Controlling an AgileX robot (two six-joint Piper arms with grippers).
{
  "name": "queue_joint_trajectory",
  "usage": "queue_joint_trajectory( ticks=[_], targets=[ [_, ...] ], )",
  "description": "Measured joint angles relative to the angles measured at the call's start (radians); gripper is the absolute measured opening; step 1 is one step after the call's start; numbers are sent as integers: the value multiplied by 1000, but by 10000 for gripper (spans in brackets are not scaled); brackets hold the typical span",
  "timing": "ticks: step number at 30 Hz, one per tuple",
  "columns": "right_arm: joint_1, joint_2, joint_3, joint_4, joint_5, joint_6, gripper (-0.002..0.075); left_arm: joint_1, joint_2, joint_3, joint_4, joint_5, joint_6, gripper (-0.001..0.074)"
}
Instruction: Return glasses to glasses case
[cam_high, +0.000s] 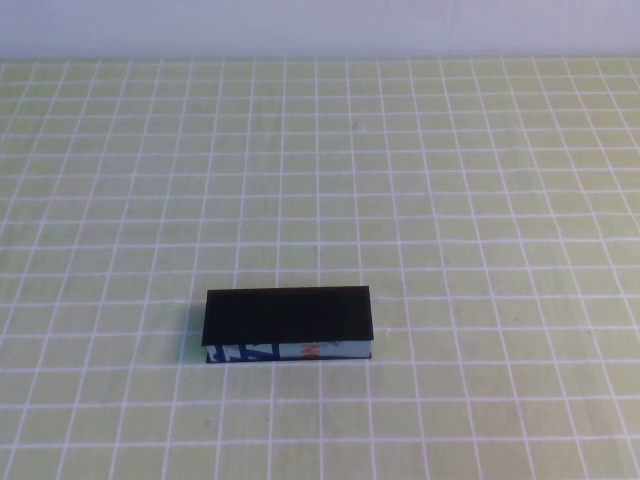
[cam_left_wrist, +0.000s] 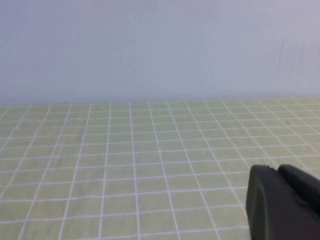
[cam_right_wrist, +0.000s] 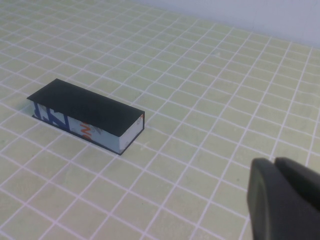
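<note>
The glasses case (cam_high: 287, 315) lies shut on the green checked cloth, near the front and a little left of centre, its white, blue and orange-red front edge facing me. It also shows in the right wrist view (cam_right_wrist: 85, 112). The glasses are not in view. Neither arm shows in the high view. My left gripper (cam_left_wrist: 276, 169) is shut and empty above bare cloth, facing the back wall. My right gripper (cam_right_wrist: 274, 161) is shut and empty, held above the cloth well off to the case's right side.
The green cloth with a white grid (cam_high: 450, 200) covers the whole table. A plain pale wall (cam_high: 320, 25) runs along the table's far edge.
</note>
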Motion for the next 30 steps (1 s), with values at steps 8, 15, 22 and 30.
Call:
queue_joint_trajectory(
  ticks=[8, 15, 22, 30],
  targets=[
    [0, 0, 0, 0, 2, 0, -18, 2, -93, 148, 0, -23, -16, -3],
    [0, 0, 0, 0, 4, 0, -18, 2, -95, 148, 0, 90, -18, -3],
    [0, 0, 0, 0, 5, 0, -18, 2, -95, 148, 0, 200, -20, -3],
    [0, 0, 0, 0, 5, 0, -18, 2, -97, 148, 0, 202, -20, -3]
  ],
)
